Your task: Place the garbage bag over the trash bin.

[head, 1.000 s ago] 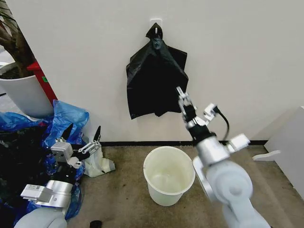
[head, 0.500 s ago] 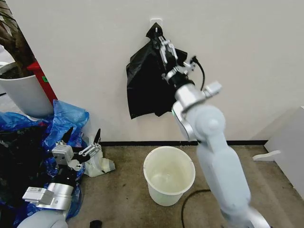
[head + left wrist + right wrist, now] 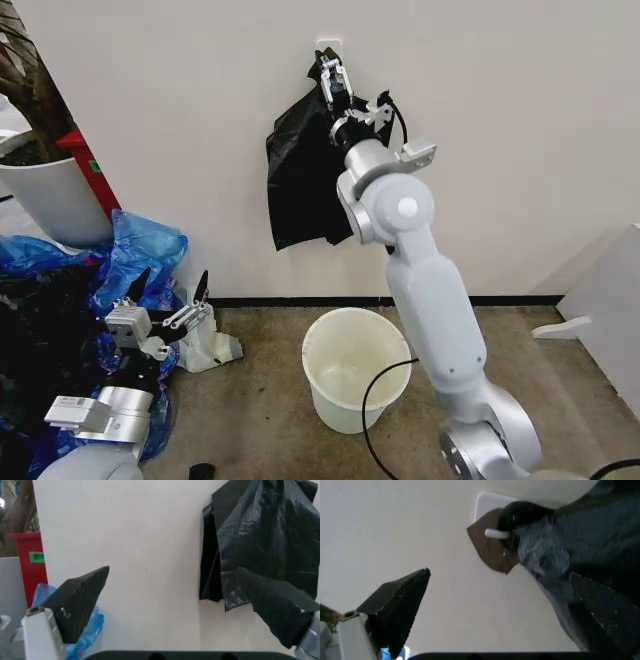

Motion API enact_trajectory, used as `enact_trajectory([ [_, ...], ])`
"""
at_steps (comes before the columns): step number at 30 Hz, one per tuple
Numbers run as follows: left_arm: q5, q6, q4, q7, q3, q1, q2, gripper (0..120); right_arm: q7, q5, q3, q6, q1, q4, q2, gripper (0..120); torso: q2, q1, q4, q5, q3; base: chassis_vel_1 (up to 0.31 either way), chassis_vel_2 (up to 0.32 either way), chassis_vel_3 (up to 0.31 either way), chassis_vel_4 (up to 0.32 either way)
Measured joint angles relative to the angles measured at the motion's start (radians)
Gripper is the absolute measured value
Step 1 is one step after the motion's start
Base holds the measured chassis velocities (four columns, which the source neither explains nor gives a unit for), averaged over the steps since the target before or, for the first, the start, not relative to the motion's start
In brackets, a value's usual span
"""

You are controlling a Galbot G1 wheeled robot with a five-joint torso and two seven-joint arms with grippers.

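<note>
Hanging black bags point(image 3: 305, 185) on wall hook point(image 3: 496, 533), right gripper point(image 3: 333, 78) spread beside it, left gripper point(image 3: 170, 292) open low, trash bin point(image 3: 355, 368) below

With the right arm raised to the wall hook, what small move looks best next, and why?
Probably ease the right pincer sideways so its open fingers straddle the pinched top of the bunch of black bags just below the hook, then close. The bags hang there ungripped; the trash bin stands bare below; the left pincer waits low.
</note>
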Motion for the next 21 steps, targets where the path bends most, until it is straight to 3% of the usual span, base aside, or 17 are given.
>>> enact_trajectory([
  [21, 0.003, -0.003, -0.008, 0.002, 0.003, -0.001, -0.006, 100, 0.011, -0.010, 0.002, -0.001, 0.026, -0.017, -0.006, 100, 0.000, 0.000, 0.0000, 0.0000, 0.000, 0.000, 0.000, 0.000, 0.000],
])
